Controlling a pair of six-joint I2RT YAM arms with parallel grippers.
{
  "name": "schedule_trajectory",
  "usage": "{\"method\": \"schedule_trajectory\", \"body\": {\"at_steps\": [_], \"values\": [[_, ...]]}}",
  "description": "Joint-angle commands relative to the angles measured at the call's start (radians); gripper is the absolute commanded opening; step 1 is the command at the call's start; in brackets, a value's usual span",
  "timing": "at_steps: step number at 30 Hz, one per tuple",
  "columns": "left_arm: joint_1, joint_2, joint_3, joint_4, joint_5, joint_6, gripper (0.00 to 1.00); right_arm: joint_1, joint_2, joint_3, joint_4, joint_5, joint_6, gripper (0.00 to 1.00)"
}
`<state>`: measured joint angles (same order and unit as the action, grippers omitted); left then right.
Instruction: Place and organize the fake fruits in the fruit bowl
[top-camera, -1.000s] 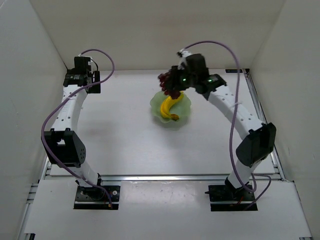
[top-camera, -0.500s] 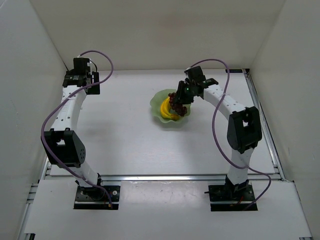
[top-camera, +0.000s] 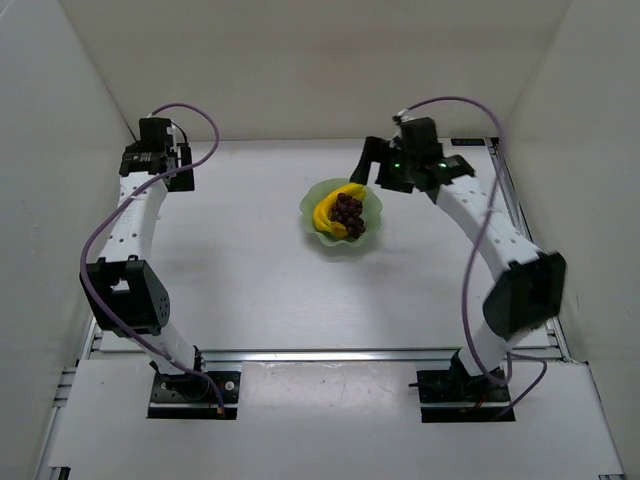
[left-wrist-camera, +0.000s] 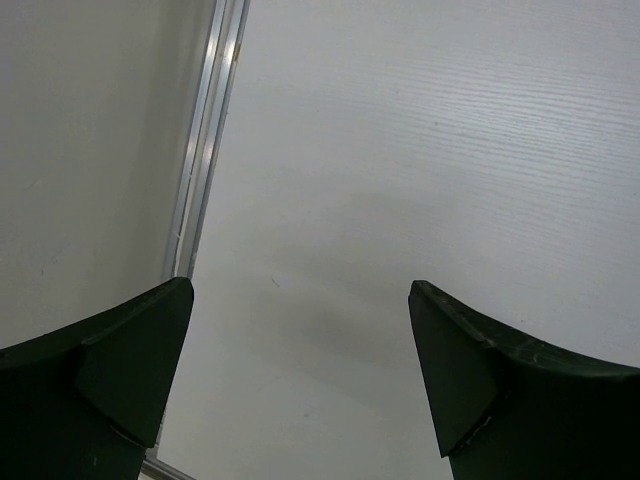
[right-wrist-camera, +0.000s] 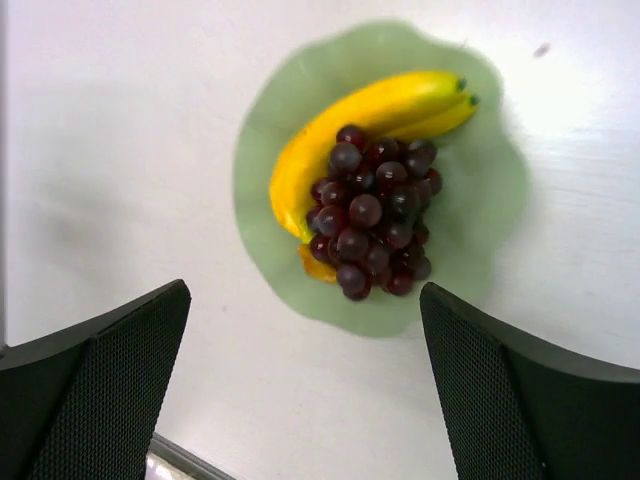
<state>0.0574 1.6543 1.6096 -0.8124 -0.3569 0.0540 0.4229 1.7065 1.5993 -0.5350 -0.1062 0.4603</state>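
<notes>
Grapes, glossy cluster, atop curved banana in scalloped green bowl; left fingers, right fingers spread, empty.

A robot lab booth: bare white walls enclose a rail-framed table.

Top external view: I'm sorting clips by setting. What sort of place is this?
Probably a robot test cell, not a home: white walls box in the table, the left arm and right arm are bolted to a metal rail, and a green bowl holds fake fruit.
</notes>
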Motion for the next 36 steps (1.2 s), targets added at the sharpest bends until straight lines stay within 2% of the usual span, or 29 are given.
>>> {"method": "schedule_trajectory", "body": {"at_steps": [1,4,7,13,21,36], "values": [[0.05,-0.073,-0.011,-0.004,0.035,-0.032,1.0,-0.129,-0.242,-0.095,-0.003,0.085,-0.022,1.0],[0.1,-0.082,-0.049,-0.004,0.061,-0.06,1.0,-0.254,-0.32,-0.209,-0.028,0.042,-0.022,1.0],[0.131,-0.091,-0.082,-0.004,0.073,-0.072,1.0,-0.442,-0.387,-0.366,-0.065,0.007,-0.022,1.0],[0.177,-0.129,-0.151,-0.004,0.108,-0.106,1.0,-0.564,-0.444,-0.564,-0.074,-0.021,-0.032,1.0],[0.214,-0.148,-0.171,-0.004,0.17,-0.115,1.0,-0.576,-0.444,-0.595,-0.074,-0.012,-0.032,1.0],[0.214,-0.148,-0.191,-0.004,0.179,-0.106,1.0,-0.576,-0.444,-0.625,-0.074,-0.003,-0.032,1.0]]}}
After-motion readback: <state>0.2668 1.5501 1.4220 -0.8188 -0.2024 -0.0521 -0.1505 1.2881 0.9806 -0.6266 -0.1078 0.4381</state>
